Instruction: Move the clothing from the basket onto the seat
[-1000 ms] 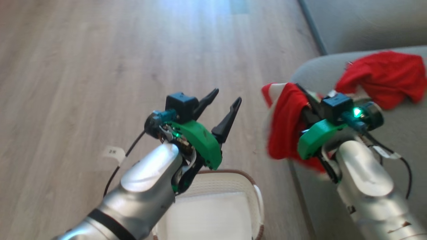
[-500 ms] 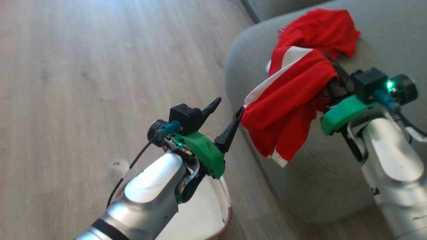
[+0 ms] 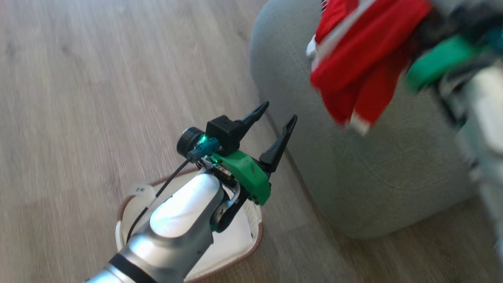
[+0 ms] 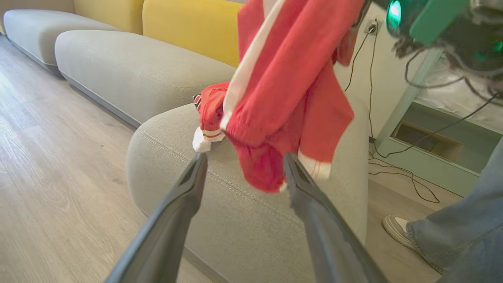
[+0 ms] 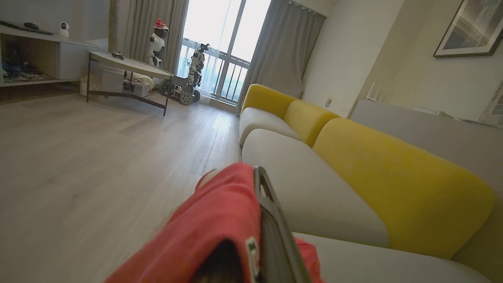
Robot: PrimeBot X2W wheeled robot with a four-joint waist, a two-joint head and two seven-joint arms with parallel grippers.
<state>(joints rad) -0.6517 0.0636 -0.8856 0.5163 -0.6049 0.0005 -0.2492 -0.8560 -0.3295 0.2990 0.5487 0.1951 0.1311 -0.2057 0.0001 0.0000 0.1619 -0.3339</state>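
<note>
Looking down from my head, my left pincer [image 3: 279, 112] sits near the centre. Its two dark fingers are spread wide, hold nothing and point toward 1 o'clock. Below it at 6 o'clock is the cream basket [image 3: 257, 236], and the part of its inside I can see is bare. The grey seat [image 3: 373, 177] fills the frame from 12 to 4 o'clock. At 1 o'clock my right pincer [image 5: 255, 184], blurred with motion, is pressed tight on a red garment [image 3: 361, 67] with a white stripe. The garment hangs above the seat's near end and is not yet resting on it. A second ago this piece dangled at the seat's edge, partly out over the wood floor [image 3: 98, 78]. Since then my body has turned (the whole view has swung with it) and the arm has carried it further in over the cushion. From my left wrist, the other red piece [image 4: 210, 110] lies on the seat at 9 o'clock of the hanging one, as before. I judge the task nearly finished: what remains is to lower and let go. A person's jeans leg [image 4: 463, 236] and shoe [image 4: 397, 232] stand at 4 o'clock there.
</note>
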